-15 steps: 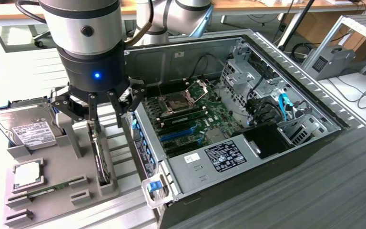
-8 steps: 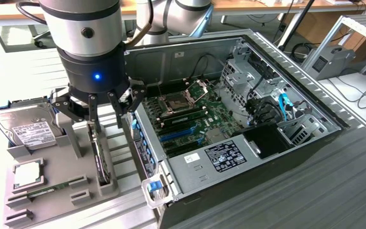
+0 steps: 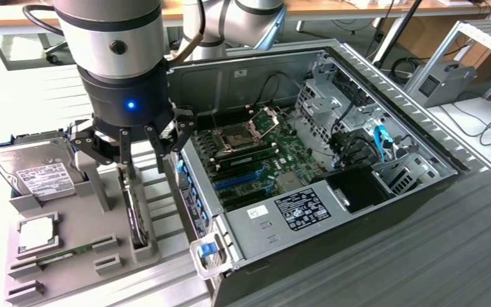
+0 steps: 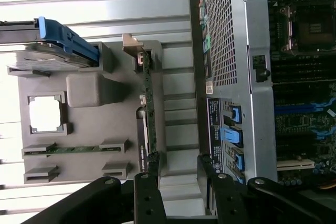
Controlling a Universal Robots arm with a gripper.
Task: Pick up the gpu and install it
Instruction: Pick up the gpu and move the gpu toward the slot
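Currently poised with the gripper [image 3: 140,163] spread wide and empty, just above the gpu [image 3: 137,217]. Stands on edge in a slot of the grey holder [image 3: 87,220], not yet grasped, long axis running alongside the near wall of the open computer case [image 3: 228,80]. Lies almost straight below, with the hard drive [image 3: 36,173] on the holder's far side from the case.

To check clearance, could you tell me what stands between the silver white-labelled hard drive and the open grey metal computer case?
In the exterior view, the thin green gpu card stands on edge there, the open black gripper over it.
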